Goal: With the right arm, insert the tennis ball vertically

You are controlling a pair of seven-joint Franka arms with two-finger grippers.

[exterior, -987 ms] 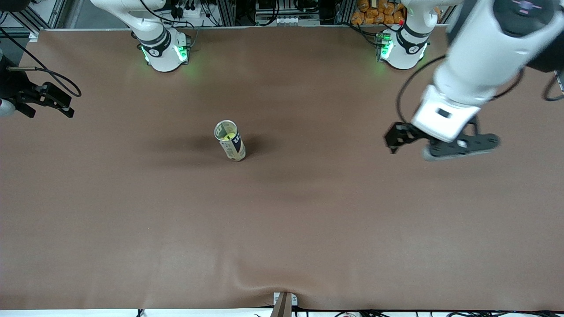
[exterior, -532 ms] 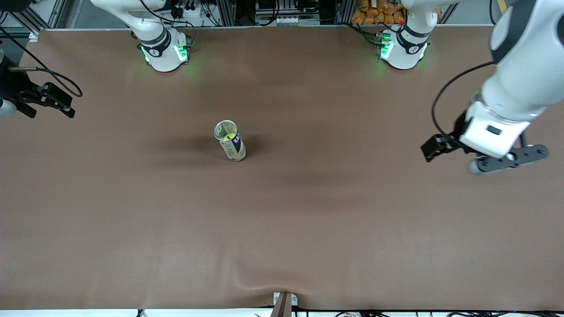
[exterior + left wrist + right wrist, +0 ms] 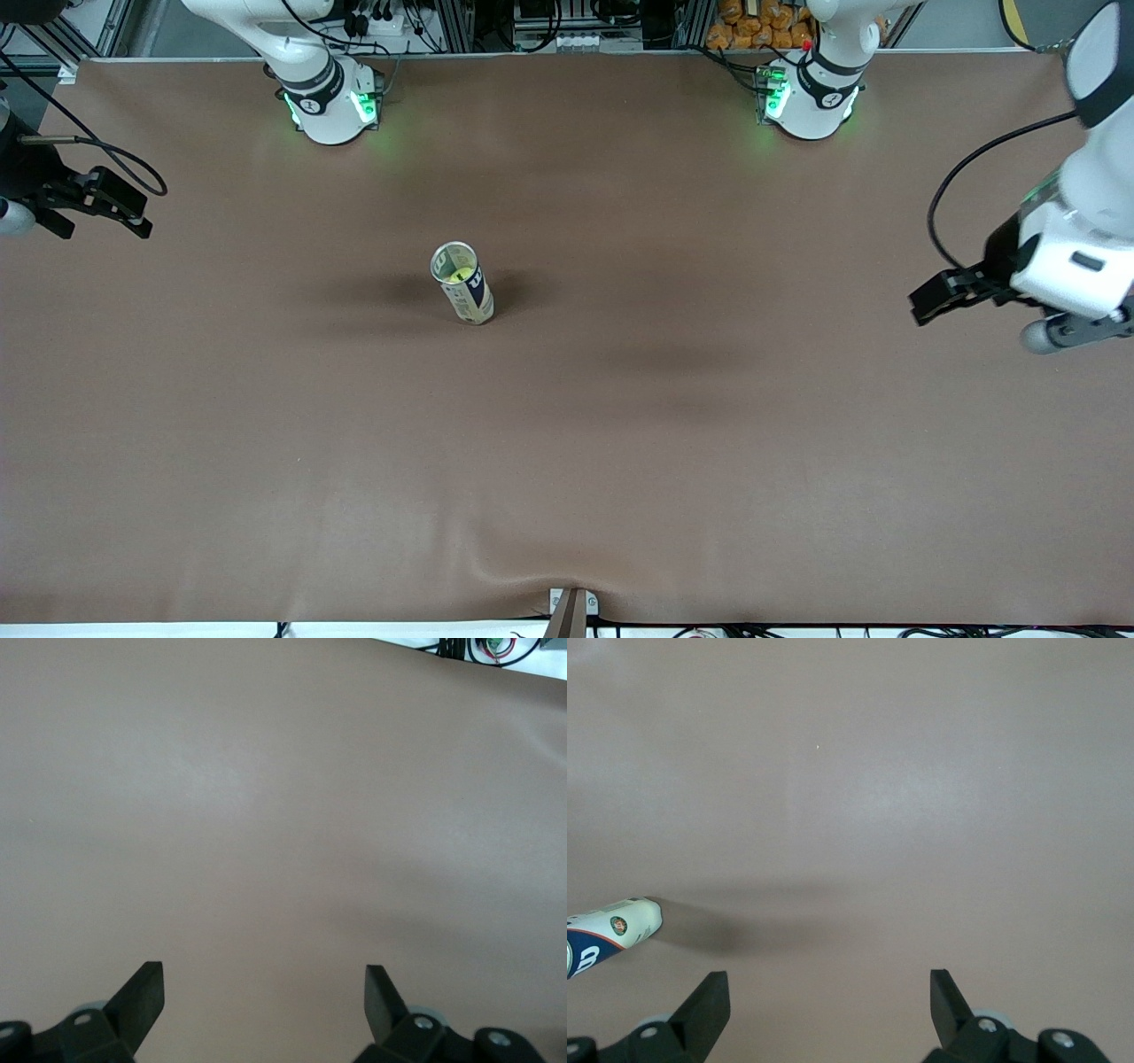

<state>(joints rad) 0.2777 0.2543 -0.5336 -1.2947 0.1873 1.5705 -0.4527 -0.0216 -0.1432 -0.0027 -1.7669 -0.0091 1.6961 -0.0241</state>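
Tennis ball (image 3: 455, 276): seated inside the upright tennis ball can (image 3: 462, 283), mid-counter (image 3: 620, 443); insertion appears complete, though depth is hard to judge. Right hand (image 3: 824, 997): empty, fingers spread, over the counter's right-arm end. Left hand (image 3: 264, 992): empty, fingers spread, over the left-arm end. Remaining: seemingly nothing.

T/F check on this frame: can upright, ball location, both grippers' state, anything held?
1. The can stands upright on the table. True.
2. The tennis ball lies on the table beside the can. False: it sits inside the can.
3. The right gripper is shut on the ball. False: it is open and empty, at the right arm's end of the table.
4. The left gripper is open and holds nothing. True.
5. The can lies between the left gripper's fingers. False: only bare table shows there.
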